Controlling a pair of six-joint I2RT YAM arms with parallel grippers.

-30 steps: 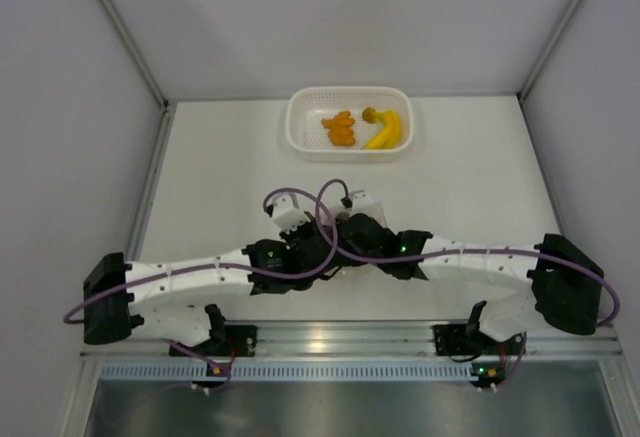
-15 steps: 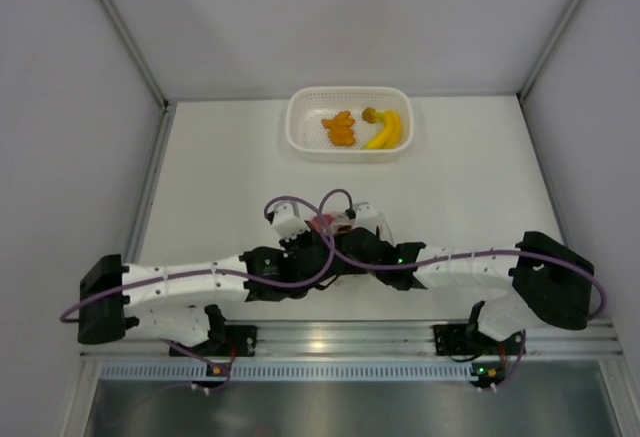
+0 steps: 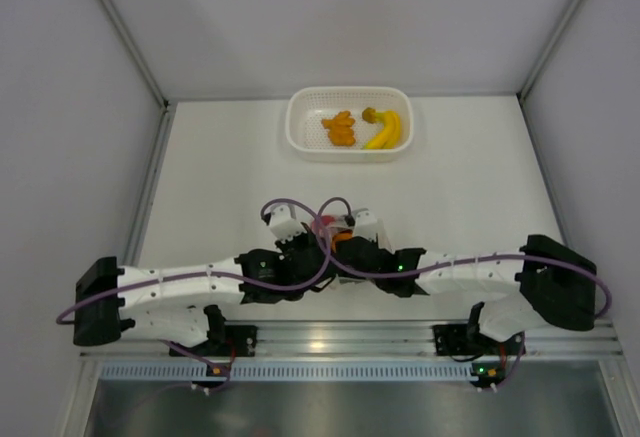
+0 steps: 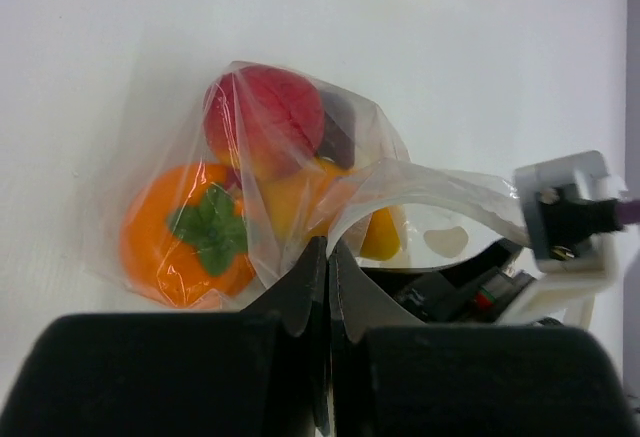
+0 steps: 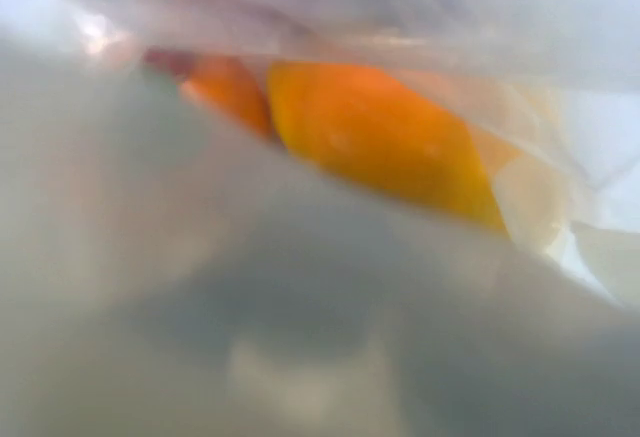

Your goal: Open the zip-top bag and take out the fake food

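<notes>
The zip-top bag [image 4: 262, 200] lies on the white table between my two grippers, and part of it shows in the top view [image 3: 327, 225]. Inside it are a round orange with a green leaf [image 4: 165, 247], a red fruit [image 4: 265, 127], a dark purple piece [image 4: 340, 135] and a yellow-orange piece [image 4: 380, 239]. My left gripper [image 4: 328, 253] is shut on the bag's near edge. My right gripper [image 3: 348, 245] is at the bag's mouth. Its wrist view is filled by blurred bag film [image 5: 300, 307] over an orange piece [image 5: 380, 137], and its fingers are hidden.
A white perforated basket [image 3: 300, 142] stands at the back of the table. It holds a yellow banana [image 3: 387, 132] and orange bits [image 3: 340, 129]. Purple cables loop over both wrists. A metal rail runs along the near edge.
Both grippers have drawn back toward the near edge, still together. The bag's red and orange contents now show between them in the top view.
</notes>
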